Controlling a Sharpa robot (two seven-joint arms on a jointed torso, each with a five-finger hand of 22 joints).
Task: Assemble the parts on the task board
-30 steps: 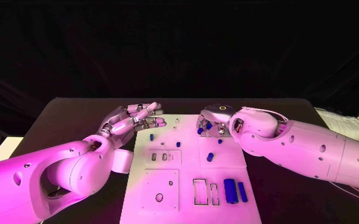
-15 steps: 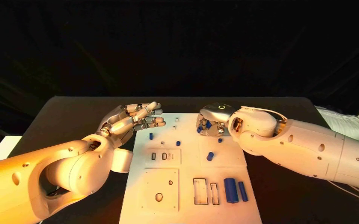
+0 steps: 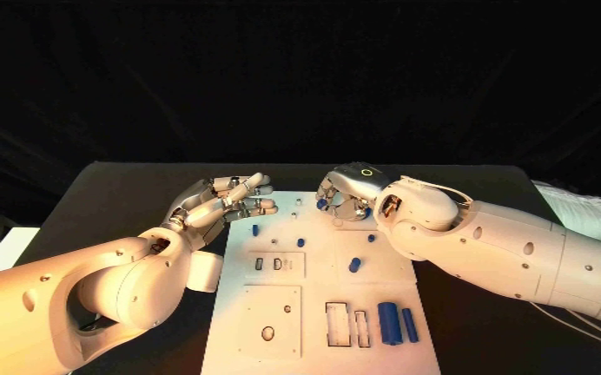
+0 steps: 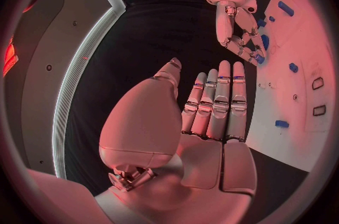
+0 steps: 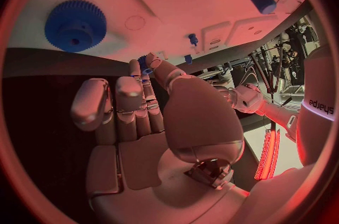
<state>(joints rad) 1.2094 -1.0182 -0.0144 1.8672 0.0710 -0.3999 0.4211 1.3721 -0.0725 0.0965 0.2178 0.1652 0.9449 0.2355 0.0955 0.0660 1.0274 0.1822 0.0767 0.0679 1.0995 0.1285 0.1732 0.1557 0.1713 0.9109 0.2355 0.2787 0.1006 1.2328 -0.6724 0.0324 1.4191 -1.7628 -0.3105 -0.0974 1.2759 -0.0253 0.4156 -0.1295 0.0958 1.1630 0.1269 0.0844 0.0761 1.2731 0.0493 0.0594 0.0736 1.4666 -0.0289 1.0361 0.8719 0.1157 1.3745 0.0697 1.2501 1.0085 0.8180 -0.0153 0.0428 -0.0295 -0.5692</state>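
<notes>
Task board (image 3: 320, 292) is the white plate lying lengthwise away from the robot in the middle of the black table (image 3: 125, 193), and the action's at its far end. The right robot hand (image 3: 347, 193) sits over the far right corner of the board with its fingers curled down and in. In the right wrist view there's a small blue piece (image 5: 144, 61) right at its fingertips, so it looks pinched, though I can't be fully sure it's gripped and not just touched. The left robot hand (image 3: 226, 201) hovers just off the board's far left edge, fingers straight and together, holding nothing.

Working outward: a blue gear (image 5: 75, 25) lies on the board close to the right hand in its wrist view. Small blue pegs (image 3: 300, 240) stand or lie mid-board, with a short blue cylinder (image 3: 354, 264) a bit nearer the robot. At the near right end, two long blue bars (image 3: 396, 323) lie side by side, long axes running along the board, next to empty rectangular slots (image 3: 338, 323).

My guess is the right hand is nearer everything that matters, and whatever it's got needs to go down into a hole on that far side. There's open board toward the centre; the far and right edges are close.
</notes>
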